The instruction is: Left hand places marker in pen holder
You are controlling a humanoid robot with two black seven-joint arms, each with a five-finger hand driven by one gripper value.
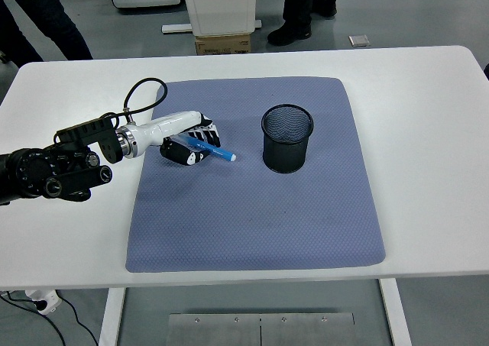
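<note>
Left hand (186, 141) grips marker (212, 149) beside pen holder (287, 138).

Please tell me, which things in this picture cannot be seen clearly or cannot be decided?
1. Head view: the rear part of the marker the left hand grips; the fingers cover it.
2. Head view: the bottom inside the pen holder; dark mesh hides whether it is empty.
3. Head view: the people at the top, cut off by the picture edge; only legs and shoes show.
4. The right arm is out of view.
</note>
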